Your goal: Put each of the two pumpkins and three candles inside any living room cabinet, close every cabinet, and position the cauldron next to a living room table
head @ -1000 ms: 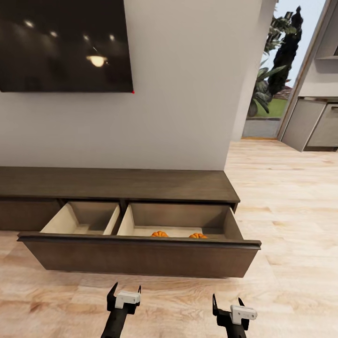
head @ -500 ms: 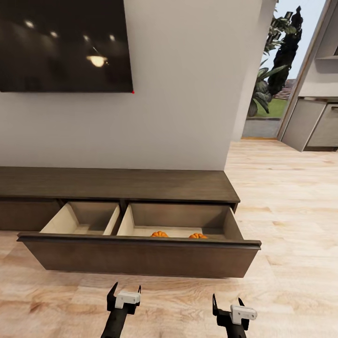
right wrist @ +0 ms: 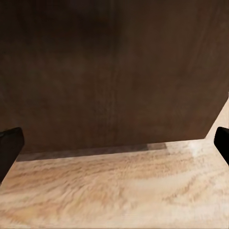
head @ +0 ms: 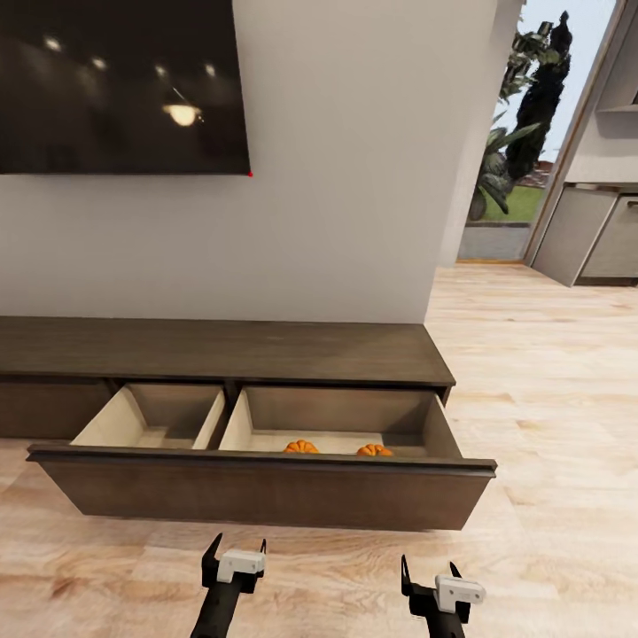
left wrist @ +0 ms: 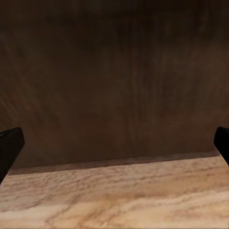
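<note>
A long, low, dark brown wood cabinet (head: 221,350) is seen across the middle of the head view, against a pale grey wall. Its wide drawer (head: 266,492) is pulled out, exposing a pale wood interior split by a divider into two compartments. Two small, ribbed orange pumpkins are recorded in the right-hand compartment, just behind the drawer front: one (head: 301,447) near the frame's centre, the other (head: 374,450) to its right, apart from each other. The left-hand compartment is partly hidden by the drawer front.

A large black wall-mounted screen (head: 120,84) occupies the upper left. No brand, label or legible writing is found on any surface.

At the bottom of the frame, the left hand (head: 236,547) and the right hand (head: 430,565) are held above the light wood plank floor (head: 549,399), short of the drawer front. Both are spread wide and hold nothing. In each wrist view the dark drawer front is faced, with floor below it.
</note>
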